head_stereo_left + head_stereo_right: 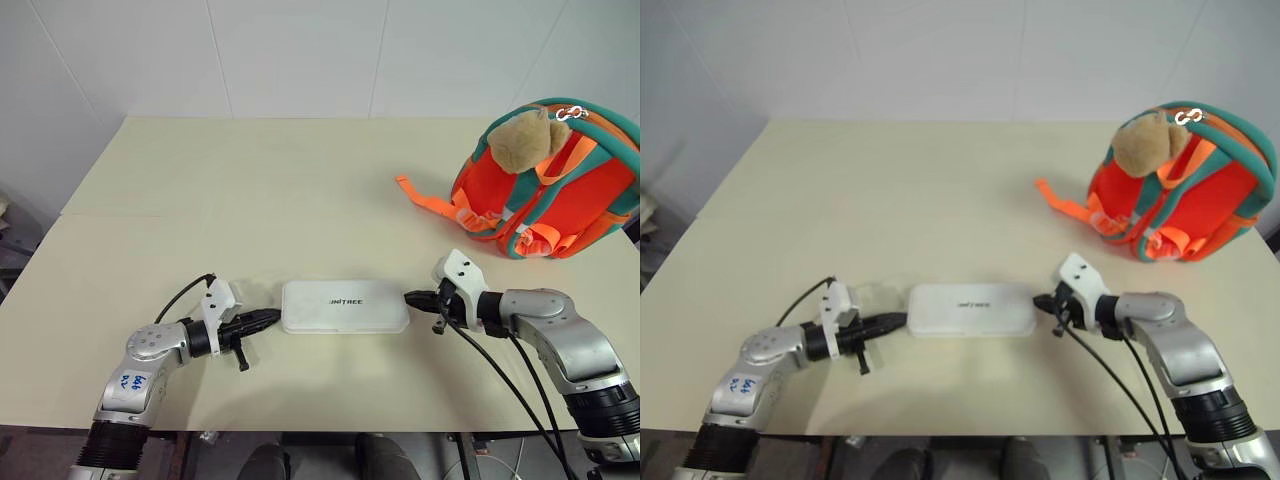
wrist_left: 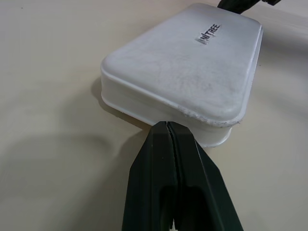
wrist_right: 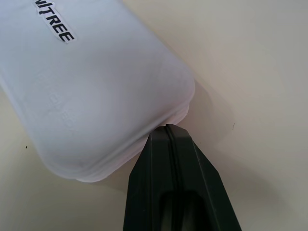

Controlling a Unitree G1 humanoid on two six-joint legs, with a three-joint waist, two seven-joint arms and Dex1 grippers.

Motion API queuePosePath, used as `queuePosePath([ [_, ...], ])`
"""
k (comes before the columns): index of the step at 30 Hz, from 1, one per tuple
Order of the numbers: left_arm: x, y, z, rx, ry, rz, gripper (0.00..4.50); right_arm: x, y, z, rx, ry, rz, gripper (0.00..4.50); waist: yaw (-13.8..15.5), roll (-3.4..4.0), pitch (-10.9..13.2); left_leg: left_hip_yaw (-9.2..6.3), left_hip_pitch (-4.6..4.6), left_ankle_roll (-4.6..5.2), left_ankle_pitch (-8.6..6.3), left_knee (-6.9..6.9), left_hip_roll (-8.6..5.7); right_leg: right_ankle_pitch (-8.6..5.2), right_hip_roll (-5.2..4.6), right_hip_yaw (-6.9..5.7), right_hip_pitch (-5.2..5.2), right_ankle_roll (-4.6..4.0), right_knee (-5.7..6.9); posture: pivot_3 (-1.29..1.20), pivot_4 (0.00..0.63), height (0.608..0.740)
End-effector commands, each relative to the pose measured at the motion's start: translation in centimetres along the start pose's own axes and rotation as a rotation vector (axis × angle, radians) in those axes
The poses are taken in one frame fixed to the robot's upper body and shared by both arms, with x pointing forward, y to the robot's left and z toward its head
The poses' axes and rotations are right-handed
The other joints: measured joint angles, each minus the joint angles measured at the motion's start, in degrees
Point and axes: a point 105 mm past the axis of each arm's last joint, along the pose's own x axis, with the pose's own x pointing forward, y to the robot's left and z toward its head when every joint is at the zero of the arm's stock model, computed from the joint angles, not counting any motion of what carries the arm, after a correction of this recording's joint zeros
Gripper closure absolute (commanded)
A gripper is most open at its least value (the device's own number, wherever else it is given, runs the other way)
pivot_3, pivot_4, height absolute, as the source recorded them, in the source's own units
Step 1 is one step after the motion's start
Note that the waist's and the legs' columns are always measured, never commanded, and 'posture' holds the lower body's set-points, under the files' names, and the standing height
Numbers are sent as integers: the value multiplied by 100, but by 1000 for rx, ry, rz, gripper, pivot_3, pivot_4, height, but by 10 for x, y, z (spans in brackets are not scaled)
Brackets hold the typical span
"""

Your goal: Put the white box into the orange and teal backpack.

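My arms reach in from both sides, low over the table (image 1: 250,180), each bent at the wrist to point inward along the box (image 1: 345,306). My left gripper (image 1: 272,317) lies nearly level with its tip against the box's left short end; my right gripper (image 1: 411,298) tilts down a little and meets the right short end. Both pairs of jaws are pressed together, holding nothing, so the box sits pinched between two closed tips rather than clamped inside either.

The box lies flat near the front edge of the pale cream table, lettering up. The backpack (image 1: 560,190) stands well apart at the far right, a tan plush toy (image 1: 522,140) at its top and an orange strap (image 1: 425,196) trailing toward the table's middle. White walls stand behind the table.

My left wrist view shows my closed fingers (image 2: 166,163) meeting the box's short end near its middle, with a scuffed edge just above, and a dark tip of my other gripper past the far end. My right wrist view shows my fingers (image 3: 171,154) under the overhanging lip of the lid at the corner.
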Motion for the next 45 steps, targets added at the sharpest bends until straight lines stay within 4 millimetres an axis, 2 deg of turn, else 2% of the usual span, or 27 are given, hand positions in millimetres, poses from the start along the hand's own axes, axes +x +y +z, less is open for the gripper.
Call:
queuePosePath([
  [1,-1,-1,14,48,-39,-10,4478,1,6,8,-21,-26,33,4359,0,0,0,0,0,0,0,0,0,0,0,0,0,0,0,0,150,740],
  [4,-3,-1,14,47,-31,-17,4478,-3,2,5,-22,-10,19,4359,0,0,0,0,0,0,0,0,0,0,0,0,0,0,0,0,150,740],
  [9,-28,9,18,38,25,-16,4478,-24,-12,1,19,34,5,4359,-2,0,0,0,-1,0,0,-2,0,0,0,0,-1,0,-2,0,150,740],
  [10,-36,13,19,12,40,-13,4307,-29,-14,2,28,36,9,3662,-5,0,0,0,-1,0,0,-1,0,0,0,-1,-1,-1,-2,0,150,740],
  [12,-48,17,21,-23,70,-31,3875,-35,-15,5,30,45,32,3129,-11,0,0,0,-1,0,0,-3,1,-1,0,-1,-1,-2,-3,0,150,740],
  [15,-61,22,22,-80,108,-58,2949,-40,-18,11,36,53,51,2109,-19,2,1,2,1,1,0,-5,2,-2,0,-1,-1,-3,-3,0,150,740],
  [18,-63,25,26,-219,95,-96,2010,-40,-17,22,119,24,89,1088,-16,2,2,1,1,1,0,-3,2,-2,0,-2,-1,-3,-2,0,150,740],
  [21,-57,22,26,-366,117,-160,1074,-44,-1,41,282,-28,239,43,-5,2,2,-2,-3,1,0,-3,2,-2,0,-4,-2,-3,-2,0,150,740],
  [24,-49,21,26,-569,151,-207,152,-45,2,52,382,-29,285,0,-3,3,3,-7,-7,2,-1,-3,2,-2,0,-9,-3,-3,-2,0,150,740],
  [25,-47,19,26,-649,175,-222,27,-46,4,55,414,-32,303,0,-4,2,3,-8,-7,2,-1,-2,2,-2,0,-10,-2,-3,-3,0,150,740],
  [29,-36,16,34,-819,193,-293,27,-46,1,56,487,10,280,0,-17,2,3,-6,-10,5,-3,-4,0,-2,1,-10,-7,-3,6,0,150,740],
  [33,-24,19,38,-924,213,-327,27,-48,10,56,547,53,309,0,-17,2,3,-1,-21,6,-3,-5,1,-3,2,-10,-19,-2,12,0,150,740],
  [39,-13,26,37,-1001,213,-350,27,-48,16,47,623,96,312,0,-15,2,3,-2,-23,5,-3,-3,0,-3,2,-10,-20,-2,13,0,150,740],
  [45,-8,16,26,-1025,286,-408,27,-42,16,42,651,110,308,0,-22,2,3,1,-25,5,-3,-3,0,-3,2,-8,-23,-2,16,0,150,740],
])
